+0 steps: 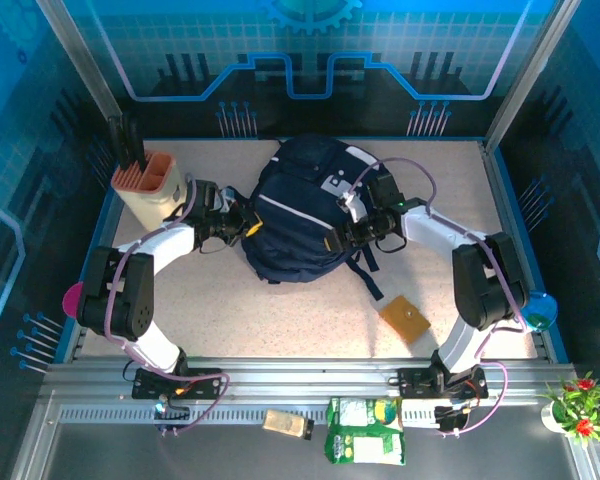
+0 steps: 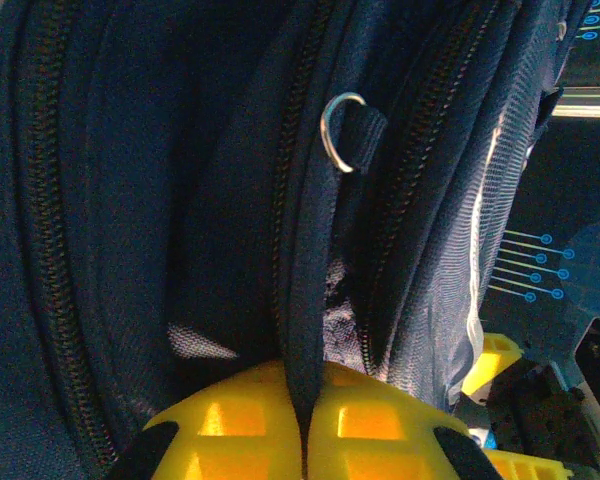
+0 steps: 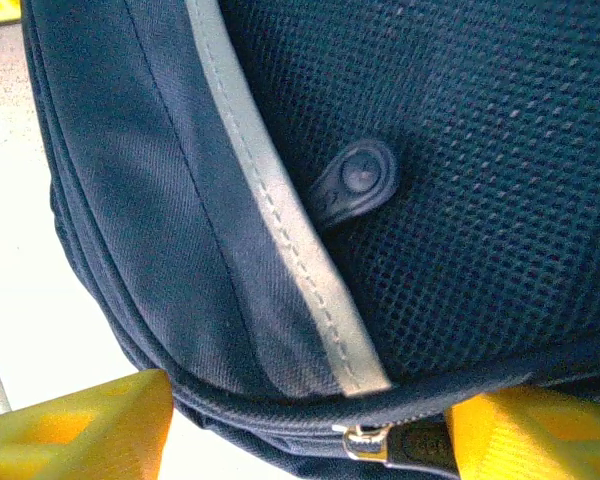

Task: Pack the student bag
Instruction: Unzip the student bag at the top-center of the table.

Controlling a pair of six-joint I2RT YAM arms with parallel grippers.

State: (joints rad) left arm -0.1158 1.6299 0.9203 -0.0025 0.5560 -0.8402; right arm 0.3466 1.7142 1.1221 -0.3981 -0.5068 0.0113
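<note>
I am reading the overhead view from the left, where a beige cup (image 1: 148,190) of dark pens is standing at the table's (image 1: 280,320) far-left corner, well clear of the work. Just beside it my left hand (image 1: 245,222) is pressing into the left flank of the student bag (image 1: 305,205). In the left wrist view that hand (image 2: 305,425) is closed tight, its yellow fingers (image 2: 230,420) pinching a fold of navy cloth between two zip tracks, with a small metal ring (image 2: 342,130) sitting further up the same fold. The bag is lying in the middle of the table toward the far side, between the two hands. Its long axis is running roughly away from the arm bases and leaning a little leftward at the near end, and its black straps (image 1: 365,275) are trailing out at the near right. I cannot tell for certain which end is the top. My right hand (image 1: 338,238) is touching the bag's right flank. Its wrist view shows the fingers (image 3: 80,425) standing wide apart, straddling the bag's edge, with a zip pull (image 3: 365,435) lying between them and not yet gripped. I am judging that the next move turns on this: the pull is sitting directly in front of the right hand, so the right arm is the nearer one for it, while the left is bracing the cloth. Further right, a tan square item (image 1: 405,320) is waiting on the table.
</note>
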